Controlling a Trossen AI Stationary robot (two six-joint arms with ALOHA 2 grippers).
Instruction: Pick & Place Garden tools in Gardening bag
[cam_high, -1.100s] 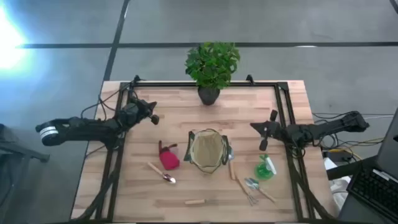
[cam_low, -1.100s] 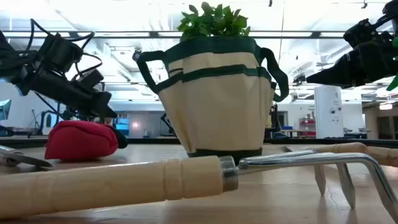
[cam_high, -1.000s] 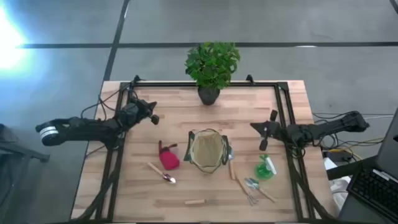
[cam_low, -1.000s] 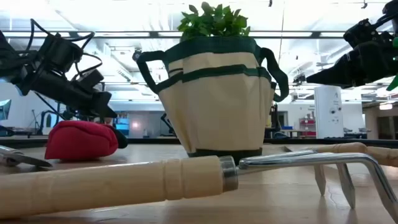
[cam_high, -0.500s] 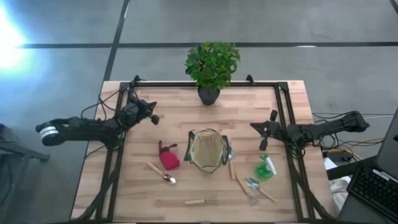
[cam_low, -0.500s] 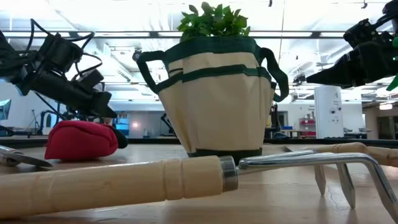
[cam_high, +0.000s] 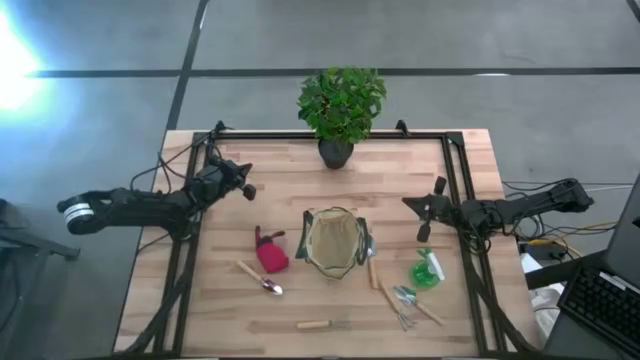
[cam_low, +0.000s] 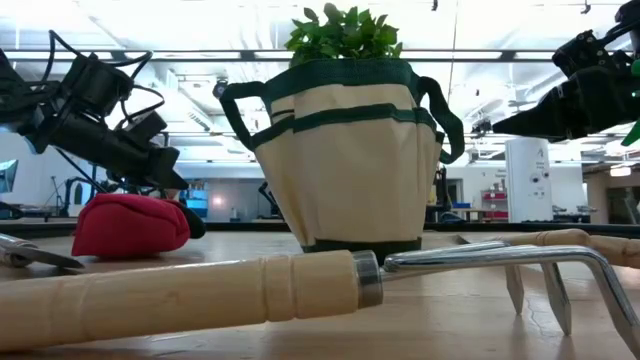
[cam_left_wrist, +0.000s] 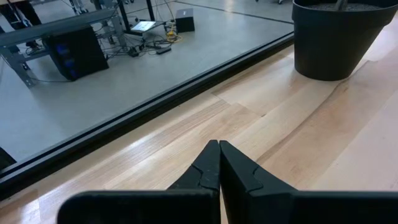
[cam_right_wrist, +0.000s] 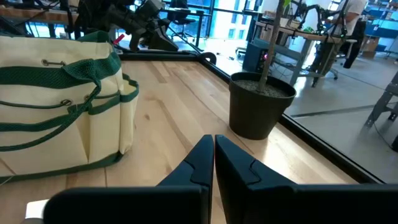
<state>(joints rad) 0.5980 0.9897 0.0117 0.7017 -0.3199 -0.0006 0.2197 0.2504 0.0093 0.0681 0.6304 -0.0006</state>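
Note:
The khaki gardening bag (cam_high: 335, 243) with green trim stands upright on its base at the table's middle. Around it lie the garden tools: a red item (cam_high: 271, 255) and a trowel (cam_high: 262, 278) to its left, a wooden-handled rake (cam_high: 322, 324) near the front edge, more tools (cam_high: 405, 300) and a green spray bottle (cam_high: 427, 270) to its right. My left gripper (cam_high: 248, 187) is shut above the table's far left. My right gripper (cam_high: 411, 204) is shut right of the bag. Both hold nothing.
A leafy potted plant (cam_high: 340, 105) stands at the table's far edge, its dark pot (cam_right_wrist: 258, 104) well away from my right gripper. A black frame rail (cam_high: 455, 170) runs along the table's sides. Bare wood lies between the bag and the pot.

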